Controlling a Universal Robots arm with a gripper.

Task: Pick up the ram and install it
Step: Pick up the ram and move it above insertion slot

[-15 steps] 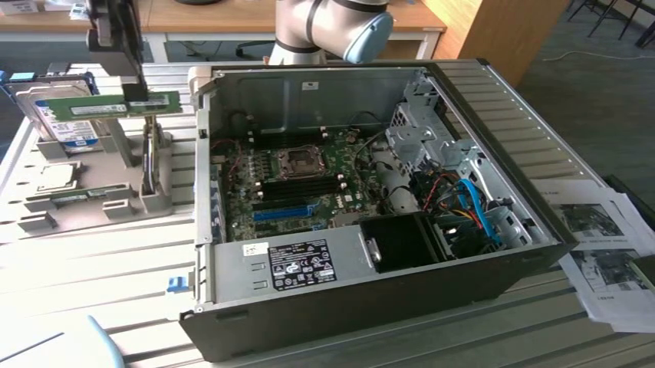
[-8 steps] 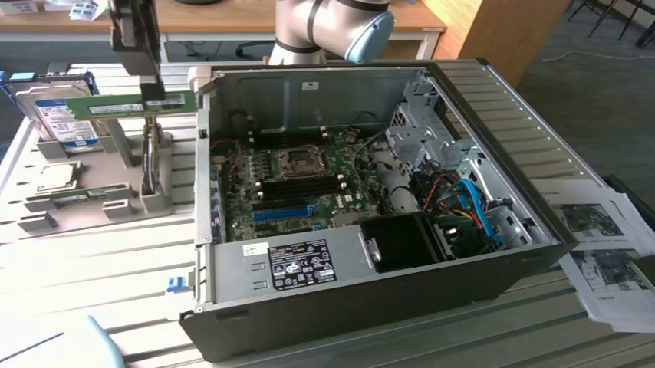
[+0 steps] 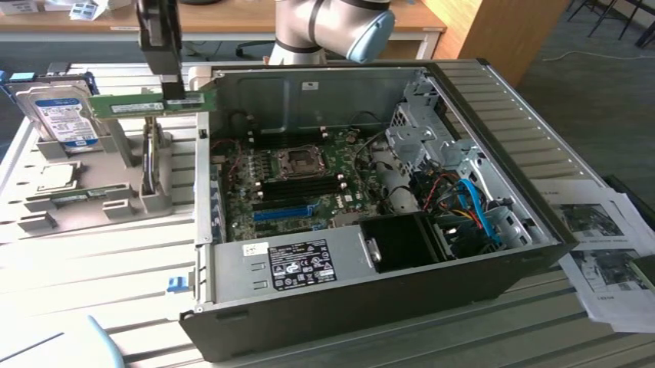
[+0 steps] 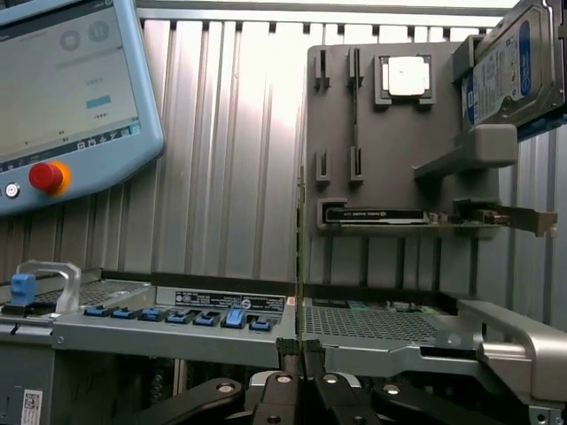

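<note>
The claw (image 3: 176, 98) is pinched narrow on the ram (image 3: 123, 106), gripping it off-centre. The stick is level and on edge, likely to meet a slot squarely. It hangs above the grey parts holder (image 3: 143, 201), just beside the open computer case (image 3: 492, 261), not yet over the motherboard (image 3: 297, 180).

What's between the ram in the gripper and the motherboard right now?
The gripper holds the ram above the grey fixture, outside the open case. The case's side wall lies between it and the motherboard; whether the ram clears the rim I cannot tell. Nothing visible covers the board.
</note>
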